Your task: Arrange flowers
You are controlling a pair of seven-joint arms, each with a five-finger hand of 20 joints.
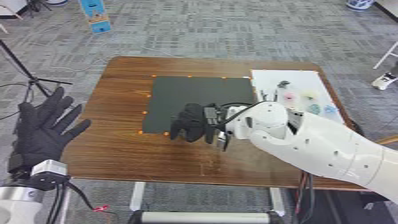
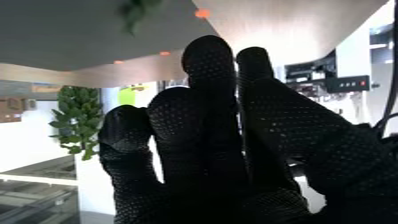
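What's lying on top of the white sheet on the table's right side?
On the white sheet: a dark piece, a pink piece, a yellow piece, a green piece and a blue piece. The right arm hides part of its near edge; anything there can't be seen.

The right arm [image 1: 324, 145] blocks the table's [image 1: 111, 125] near right; the mat's [image 1: 191, 92] left lies open.

My brown wooden table [image 1: 111, 157] on grey patterned carpet [image 1: 209, 37]
Through the head view I see a black tripod stand [image 1: 33, 78] left of the table, a blue sign [image 1: 94, 15] beyond it, and a blue-and-white pot [image 1: 360, 4] far right; my right wrist view adds a leafy plant [image 2: 77, 120] beside bright white areas.
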